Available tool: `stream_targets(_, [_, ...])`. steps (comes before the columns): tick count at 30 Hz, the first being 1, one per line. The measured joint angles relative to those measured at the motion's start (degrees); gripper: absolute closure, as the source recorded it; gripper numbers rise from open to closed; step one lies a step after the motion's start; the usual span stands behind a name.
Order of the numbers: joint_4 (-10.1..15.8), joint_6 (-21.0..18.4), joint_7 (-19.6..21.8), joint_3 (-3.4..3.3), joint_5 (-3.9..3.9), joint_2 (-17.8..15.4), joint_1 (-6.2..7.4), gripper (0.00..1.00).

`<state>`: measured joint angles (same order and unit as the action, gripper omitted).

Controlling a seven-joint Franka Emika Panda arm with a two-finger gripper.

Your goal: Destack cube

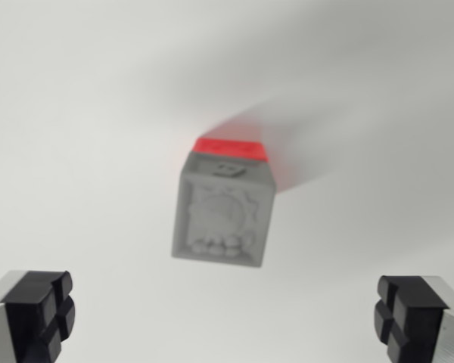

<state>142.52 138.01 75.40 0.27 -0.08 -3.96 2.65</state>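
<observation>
Two cubes make up the stack we see in the wrist view: a grey cube (223, 214) with a raised relief on its upper face, sitting on a red cube (231, 148) of which only a thin strip shows at the far edge. Both rest on a plain white surface (76, 113), roughly at the middle of the view and a little toward its far half.

Our gripper (225, 318) is spread wide, holding nothing; one black fingertip (41, 314) sits at the wrist view's left corner and the other at the right corner, both at the near edge. The grey cube lies beyond the line joining them, not yet between them, and close to centred from left to right, perhaps a shade left of the midpoint. Its side walls run nearly parallel to the fingers' inner faces, with a slight twist.

We judge that the coming move is a forward and downward advance so the pads bracket the grey cube alone, above the red one. Blur keeps us from judging height over the stack.
</observation>
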Motion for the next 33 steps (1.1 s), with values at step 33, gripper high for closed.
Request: stream_targets(33, [5.4, 20.2, 6.3, 0.97, -0.22, 14.6, 0.86, 0.00])
